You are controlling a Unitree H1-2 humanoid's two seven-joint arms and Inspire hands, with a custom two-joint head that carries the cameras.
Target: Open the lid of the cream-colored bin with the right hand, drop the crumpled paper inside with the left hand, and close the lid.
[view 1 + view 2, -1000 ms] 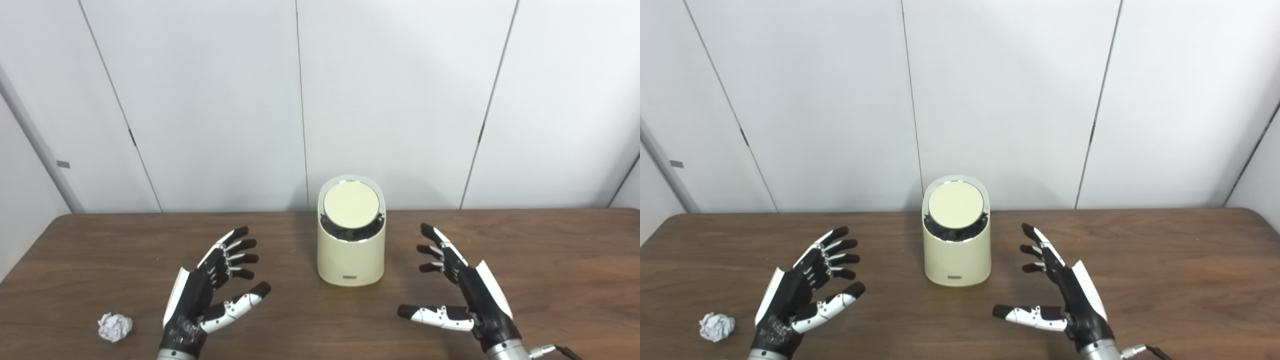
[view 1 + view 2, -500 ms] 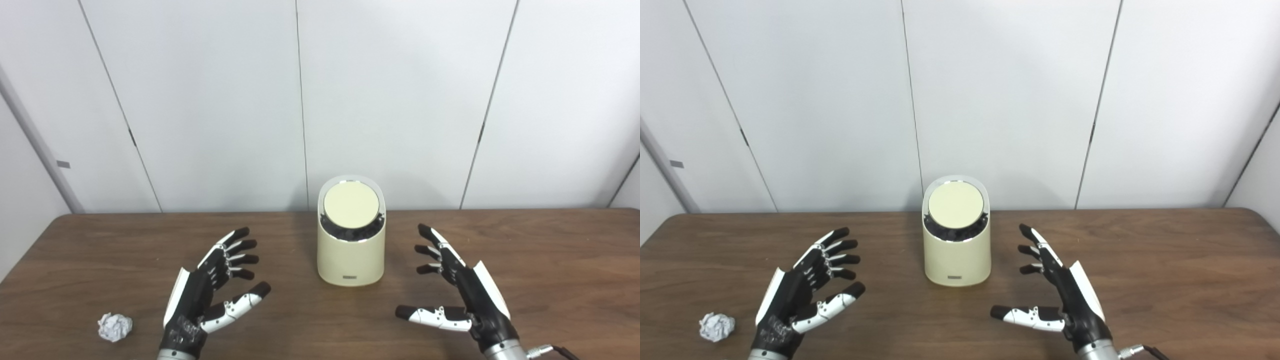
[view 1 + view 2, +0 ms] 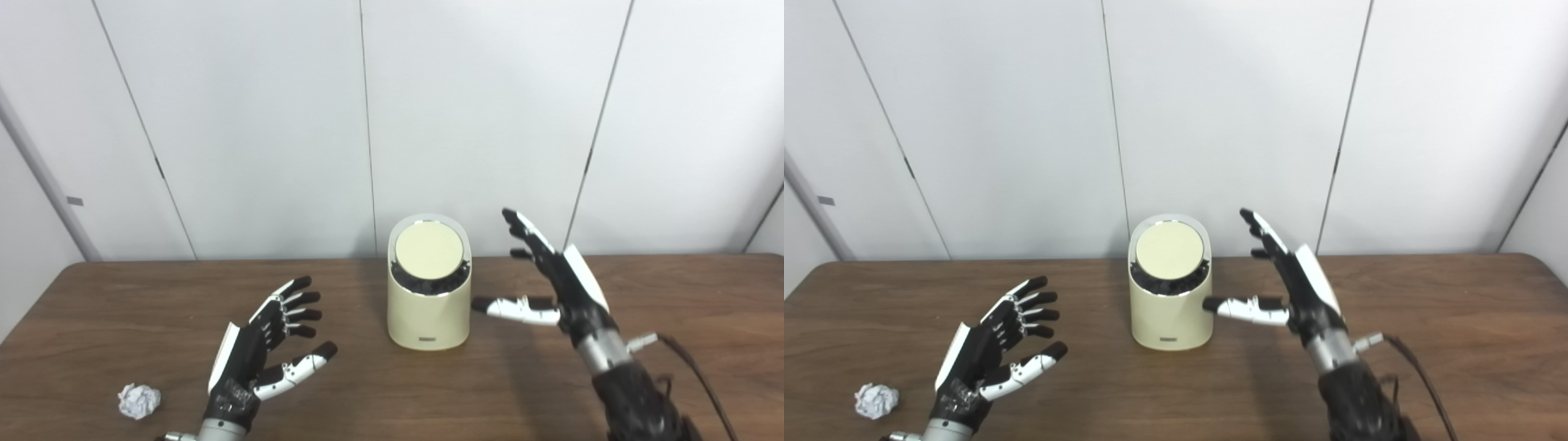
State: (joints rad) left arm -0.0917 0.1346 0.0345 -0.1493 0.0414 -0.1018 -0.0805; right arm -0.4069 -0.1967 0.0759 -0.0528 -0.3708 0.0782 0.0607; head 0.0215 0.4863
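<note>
A cream-colored bin (image 3: 429, 312) stands at the middle back of the table, its round slanted lid (image 3: 429, 250) shut and facing me. My right hand (image 3: 551, 275) is open and raised just right of the bin, fingers pointing up, thumb reaching toward the bin's side without touching it. My left hand (image 3: 263, 349) is open and empty, low over the table to the bin's front left. The crumpled white paper (image 3: 139, 401) lies near the front left of the table, left of my left hand.
The brown wooden table (image 3: 674, 318) runs the full width, with a white panelled wall behind it. A black cable (image 3: 704, 383) trails from my right wrist.
My right hand has risen and moved forward, from low over the table to beside the bin's top. My left hand has barely moved. Bin and paper are unmoved.
</note>
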